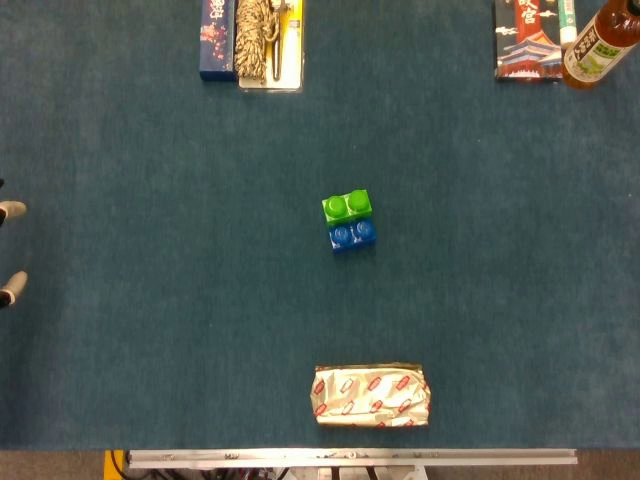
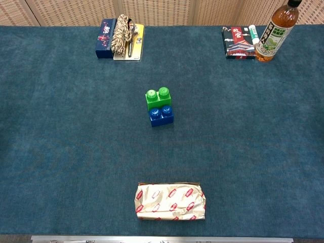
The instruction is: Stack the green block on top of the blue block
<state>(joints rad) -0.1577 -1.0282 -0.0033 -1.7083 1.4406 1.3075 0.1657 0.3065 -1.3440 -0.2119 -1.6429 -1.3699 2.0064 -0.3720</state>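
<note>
Starting at the left edge, what shows of the left hand (image 1: 9,289)?
— Only two pale fingers (image 1: 11,209) poking into the head view, set apart from each other, with nothing seen between them. The rest is cut off, so I cannot tell how far open the fingers are or whether they hold anything. The right hand appears in neither view.

Moving rightward from those fingers, what comes next?
— Bare blue surface (image 1: 150,300) at first. Far beyond the fingers, toward the back edge, lie a dark blue box (image 1: 216,40) and, touching it, a braided bundle on a yellow card (image 1: 258,35).

And the green block (image 1: 347,206)?
— Well to the right of the fingers, near the middle of the surface. It is bright green with two round studs on top. It sits on the surface on the far side of the blue block (image 1: 352,235), touching it, not on top: the blue block's own two studs are in plain sight in both views.

Anything further right?
— A foil-wrapped packet (image 1: 371,395) with red marks near the front edge, then a printed box (image 1: 525,40) and an upright bottle (image 1: 598,45) just beside it at the far right corner.
</note>
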